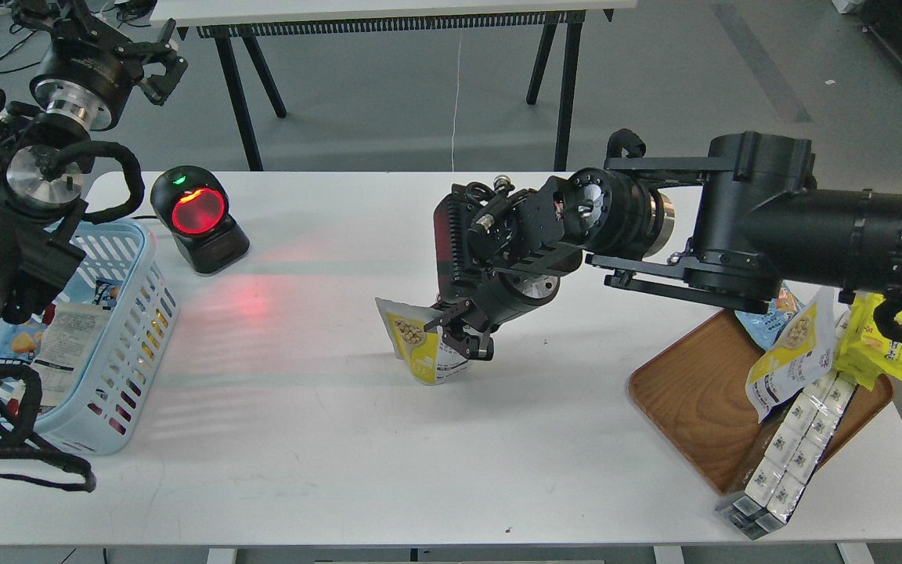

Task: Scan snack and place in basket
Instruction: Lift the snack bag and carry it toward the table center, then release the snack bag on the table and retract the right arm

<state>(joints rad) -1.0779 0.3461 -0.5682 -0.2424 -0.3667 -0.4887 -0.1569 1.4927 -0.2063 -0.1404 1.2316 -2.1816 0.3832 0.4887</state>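
The wooden tray (pixel 686 392) is partly covered by packets; mid-counter (pixel 341 470), the right hand (pixel 463 333) lets go of the snack (pixel 413 345), hiding its right edge; the basket (pixel 134 329) sits left, half behind the arm; farthest, the left hand (pixel 157 66) looks open

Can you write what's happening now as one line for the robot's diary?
step: setting snack down on table | right claw: letting go of snack, over table | left claw: open, raised | basket: holds other packets
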